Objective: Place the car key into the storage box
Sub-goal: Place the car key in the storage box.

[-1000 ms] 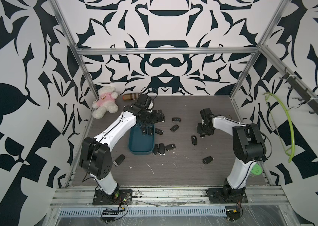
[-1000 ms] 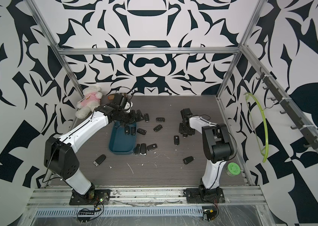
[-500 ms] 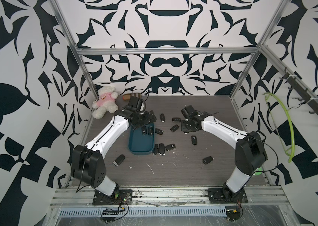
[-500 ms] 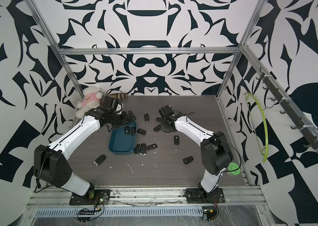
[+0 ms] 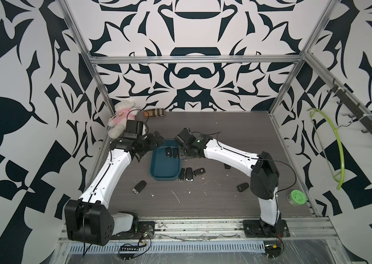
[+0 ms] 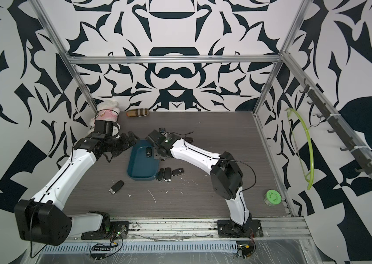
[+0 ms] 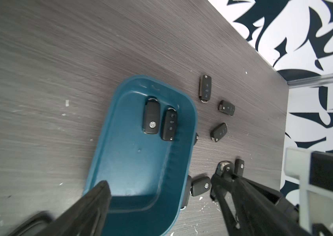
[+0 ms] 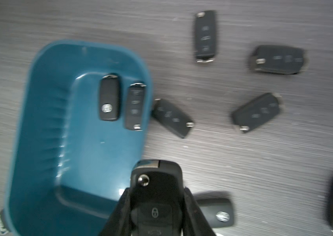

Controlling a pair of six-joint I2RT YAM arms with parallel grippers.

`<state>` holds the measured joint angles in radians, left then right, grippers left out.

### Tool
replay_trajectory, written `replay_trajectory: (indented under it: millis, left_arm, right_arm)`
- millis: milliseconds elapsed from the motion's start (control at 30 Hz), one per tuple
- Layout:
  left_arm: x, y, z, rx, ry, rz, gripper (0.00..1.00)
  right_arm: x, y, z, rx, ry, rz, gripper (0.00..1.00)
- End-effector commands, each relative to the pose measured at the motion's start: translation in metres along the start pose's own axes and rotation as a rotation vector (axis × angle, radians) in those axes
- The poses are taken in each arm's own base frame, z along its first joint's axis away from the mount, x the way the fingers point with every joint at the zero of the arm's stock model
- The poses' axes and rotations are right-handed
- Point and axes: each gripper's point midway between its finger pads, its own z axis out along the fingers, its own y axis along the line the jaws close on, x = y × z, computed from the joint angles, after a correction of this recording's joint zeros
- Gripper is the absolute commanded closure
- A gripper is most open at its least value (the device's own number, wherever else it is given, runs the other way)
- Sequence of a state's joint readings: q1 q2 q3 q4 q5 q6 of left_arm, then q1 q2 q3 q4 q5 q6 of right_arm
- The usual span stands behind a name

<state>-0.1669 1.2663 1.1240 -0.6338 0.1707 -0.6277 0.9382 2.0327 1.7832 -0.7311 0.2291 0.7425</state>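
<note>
Black-and-white leaf-patterned walls close in a grey wood-grain counter [image 5: 226,205]. Near the middle of both top views lies a dark teal, shallow rectangular plastic storage box [image 5: 160,168] with rounded corners and low walls, its long side running up the frame. A pair of black fobs [image 7: 151,118] lies side by side, flat on the box floor at its upper end, close to the right wall.

The right hand [image 8: 157,191] is pressed together on a black plastic car key [image 8: 156,177] with a chrome-capped end and a padlock button, pinching it by its two long edges. In the right wrist view the key's capped end overlaps the rim of the box's long wall; whether it touches that rim I cannot tell. In both top views this hand sits at the box's upper right.

The left hand [image 7: 161,179] has its fingers spread wide with nothing between them, and in both top views it hangs by the box's upper left corner.

Three black fobs [image 5: 188,174] cluster just off the box's lower right corner, and a single black fob [image 5: 138,187] lies apart to its lower left. At the counter's upper left sit a white plush bear in a pink top [image 5: 121,117] and a tan plaid cylindrical pouch [image 5: 155,112].
</note>
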Motion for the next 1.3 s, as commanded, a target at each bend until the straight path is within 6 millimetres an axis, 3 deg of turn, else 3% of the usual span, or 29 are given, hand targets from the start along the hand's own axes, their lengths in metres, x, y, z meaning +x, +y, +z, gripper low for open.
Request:
replay_trajectory:
  millis: [0, 167, 367, 600, 900, 1133, 1267]
  left_arm:
    - [0.002, 0.006, -0.013, 0.015, -0.013, -0.001, 0.01]
    - [0.01, 0.016, -0.013, -0.002, -0.015, -0.01, 0.01]
    - [0.019, 0.018, -0.009, 0.017, 0.011, -0.035, 0.01]
    - [0.02, 0.014, -0.01, 0.035, 0.016, -0.039, 0.01]
    - [0.021, 0.013, -0.009, 0.042, 0.022, -0.038, 0.01]
    - [0.02, 0.012, -0.008, 0.045, 0.024, -0.036, 0.01]
    - [0.021, 0.013, -0.007, 0.042, 0.028, -0.037, 0.01]
  right_arm:
    - [-0.007, 0.023, -0.008, -0.011, -0.039, 0.045, 0.71]
    - [0.004, 0.045, 0.01, -0.01, -0.021, 0.063, 0.71]
    - [0.009, 0.048, 0.036, 0.017, -0.019, 0.108, 0.71]
    - [0.011, 0.037, 0.06, 0.091, -0.015, 0.102, 0.71]
    - [0.013, 0.035, 0.071, 0.13, -0.005, 0.085, 0.71]
    - [0.014, 0.037, 0.074, 0.128, 0.01, 0.073, 0.6]
    - [0.015, 0.039, 0.074, 0.116, 0.016, 0.075, 0.6]
